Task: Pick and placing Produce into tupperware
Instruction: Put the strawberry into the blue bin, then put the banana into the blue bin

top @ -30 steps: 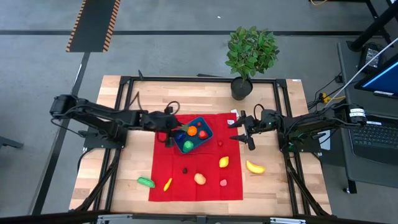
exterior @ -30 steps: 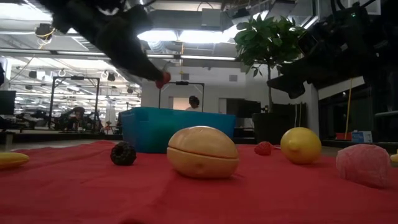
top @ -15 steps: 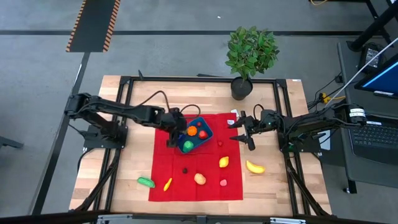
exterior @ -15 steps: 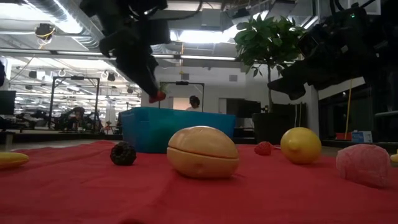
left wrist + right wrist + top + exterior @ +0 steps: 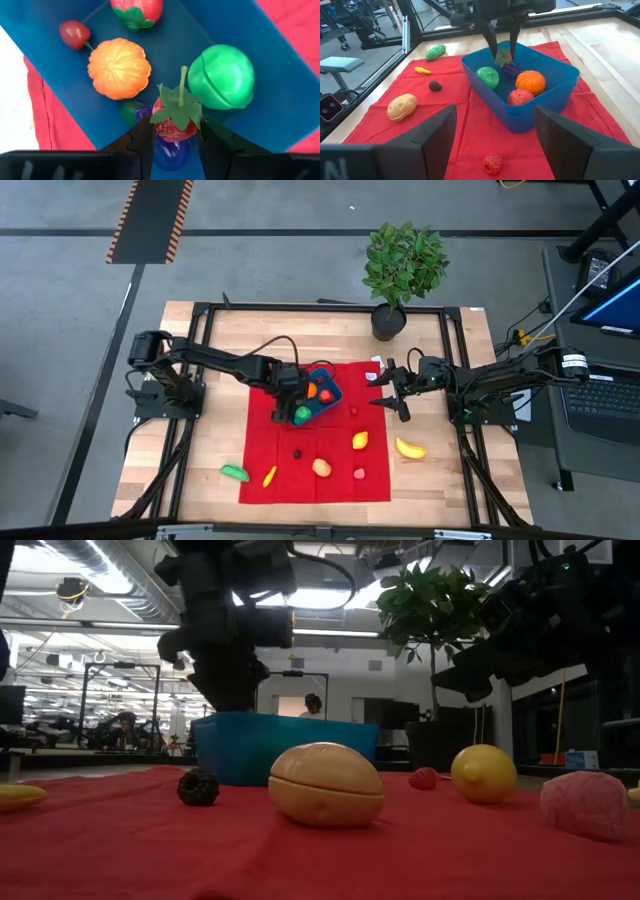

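Note:
The blue container (image 5: 318,396) stands on the red cloth (image 5: 262,442) and holds an orange fruit (image 5: 119,68), a green one (image 5: 221,76), a red one (image 5: 136,9) and a small cherry (image 5: 75,34). My left gripper (image 5: 296,402) points down into the container, shut on a red berry with green leaves and a stem (image 5: 175,122). It also shows in the right wrist view (image 5: 501,44). In the low view (image 5: 225,670) the container wall (image 5: 285,745) hides its tips. My right gripper (image 5: 384,392) waits open and empty, right of the container. My left gripper pinches the red berry's two sides (image 5: 161,131) between its two fingers (image 5: 145,137), coming from above and pointing down. The berry sits upright, leaves and stem up, inside the container above a purple piece (image 5: 170,150). Whether it rests on that piece I cannot tell.
Loose produce lies on the cloth: a small red berry (image 5: 353,409), a lemon (image 5: 360,440), a tan piece (image 5: 321,467), a pink one (image 5: 359,474), a dark berry (image 5: 297,452), a yellow piece (image 5: 269,476). A banana (image 5: 410,448) and a green piece (image 5: 235,472) lie on wood. A potted plant (image 5: 390,315) stands at the far edge.
My left gripper has carried the red berry down into the container. It has turned from slanting to pointing down. The berry has dropped below the container's rim in the low view.

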Robot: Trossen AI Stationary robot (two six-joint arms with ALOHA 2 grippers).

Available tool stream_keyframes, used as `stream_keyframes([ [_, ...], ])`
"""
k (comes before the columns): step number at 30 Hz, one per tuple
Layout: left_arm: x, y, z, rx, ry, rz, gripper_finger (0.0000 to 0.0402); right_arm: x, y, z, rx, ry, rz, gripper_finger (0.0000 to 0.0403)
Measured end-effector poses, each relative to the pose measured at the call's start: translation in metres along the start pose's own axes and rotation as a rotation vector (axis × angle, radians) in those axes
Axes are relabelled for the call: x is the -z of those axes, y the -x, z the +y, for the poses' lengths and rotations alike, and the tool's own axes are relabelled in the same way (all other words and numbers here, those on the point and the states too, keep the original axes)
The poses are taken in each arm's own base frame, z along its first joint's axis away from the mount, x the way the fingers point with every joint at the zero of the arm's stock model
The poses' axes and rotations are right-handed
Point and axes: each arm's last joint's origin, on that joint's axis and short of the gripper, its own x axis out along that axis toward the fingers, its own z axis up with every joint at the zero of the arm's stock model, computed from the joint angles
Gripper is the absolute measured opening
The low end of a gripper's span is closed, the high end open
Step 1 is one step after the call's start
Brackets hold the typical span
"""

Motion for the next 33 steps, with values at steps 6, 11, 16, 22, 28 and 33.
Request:
stream_keyframes([
  [6,-0.001,0.004,0.0,-0.002,0.001,-0.016,0.0164,0.0,0.0,0.0,0.0,-0.001,0.004,0.0264],
  [11,-0.002,0.005,0.0,-0.002,0.005,-0.029,0.0181,0.001,0.0,0.0,0.001,-0.001,0.007,0.0264],
  [16,-0.002,0.006,0.0,-0.002,0.007,-0.027,0.0179,0.001,0.0,0.0,0.001,-0.003,0.014,0.0264],
  [22,-0.001,0.009,-0.003,-0.001,-0.03,-0.03,0.017,0.001,0.0,0.0,0.0,-0.002,0.011,0.0264],
  [28,-0.007,0.031,-0.006,-0.007,-0.035,-0.158,0.0168,-0.001,0.0,0.0,-0.001,-0.023,-0.007,0.0264],
  [33,-0.009,0.054,-0.007,-0.013,-0.037,-0.256,0.0168,-0.009,-0.003,0.001,-0.024,-0.099,-0.017,0.0264],
])
